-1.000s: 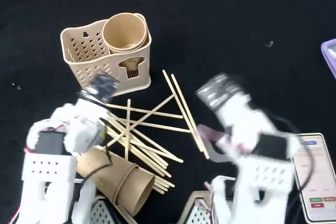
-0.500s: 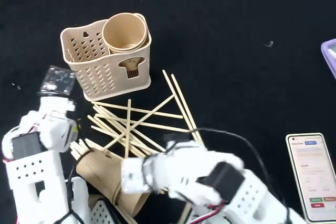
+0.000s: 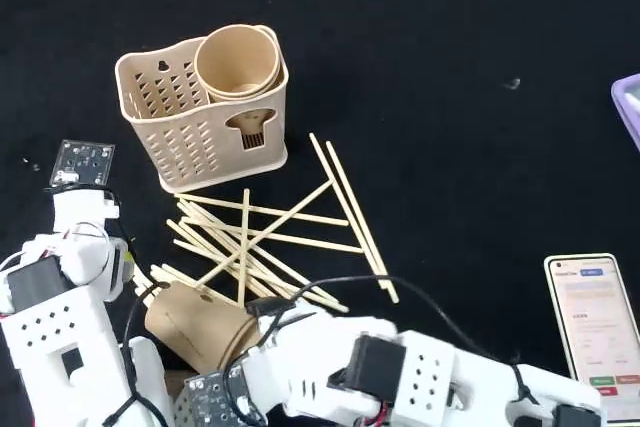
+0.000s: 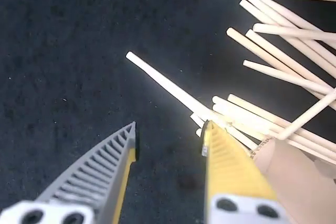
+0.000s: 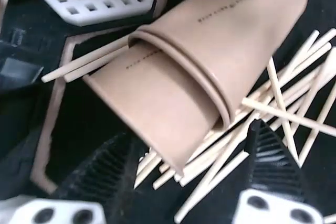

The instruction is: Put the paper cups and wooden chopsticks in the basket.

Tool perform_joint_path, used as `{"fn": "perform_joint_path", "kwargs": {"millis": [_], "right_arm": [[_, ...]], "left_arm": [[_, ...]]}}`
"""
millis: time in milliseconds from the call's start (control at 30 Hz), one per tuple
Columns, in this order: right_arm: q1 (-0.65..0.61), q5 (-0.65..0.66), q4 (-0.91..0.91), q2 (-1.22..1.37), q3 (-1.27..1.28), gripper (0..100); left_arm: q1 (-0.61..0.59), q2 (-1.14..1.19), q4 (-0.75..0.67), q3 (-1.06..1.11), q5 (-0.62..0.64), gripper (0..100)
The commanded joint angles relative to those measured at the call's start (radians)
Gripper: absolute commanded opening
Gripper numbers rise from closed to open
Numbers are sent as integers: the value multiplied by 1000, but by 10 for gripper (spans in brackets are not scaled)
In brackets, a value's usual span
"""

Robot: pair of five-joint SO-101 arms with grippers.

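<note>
Paper cups — a nested pair on its side on the counter, at the near end of the stick pile and well apart from the basket. A second stack of cups already stands upright at one end of the basket. Wooden chopsticks are all loose on the counter, fanned and crossed between the basket and the lying pair, with some running under it.

Step in hand, as I judge it: pickup of the lying pair by the right arm. The right hand is spread apart with one finger on either side of the cups' open mouth, clamped on nothing. The next move calls for closing on the rim or wall without crushing it, then lifting clear of the sticks underneath. After that, turn the pair upright and set it in the basket's free part or into the standing stack.

The left hand is also apart and empty, low over bare counter just beside the stick ends. One stray stick runs up to its yellow finger.

Hard to make out:
- From the high view the right arm covers its own hand and the cup mouth.
- Two rims show on the lying pair — whether more cups sit inside, I cannot tell.
- Whether the right fingers touch the cup wall is unclear.
- Stick ends under the cups are hidden.
- A phone and a purple object sit at the right edge, the latter cut off.
</note>
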Motion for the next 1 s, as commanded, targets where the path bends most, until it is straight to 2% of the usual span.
{"fn": "perform_joint_path", "kwargs": {"millis": [0,100,200,367,667,867,967], "right_arm": [[-6,-14,-86,8,4,291],[72,-78,-83,8,-42,200],[189,-149,-84,8,-97,12],[347,-201,-51,8,-191,13],[445,-212,103,8,-493,10],[560,-302,149,16,-696,10],[641,-327,124,16,-765,10]], "left_arm": [[-5,-11,8,-10,14,216],[-5,-11,8,-10,14,216],[-5,-11,8,-10,14,216],[-4,-11,8,-12,15,216],[-4,-11,8,-13,15,216],[-4,-11,9,-8,18,216],[-4,-11,3,-8,92,216]]}}
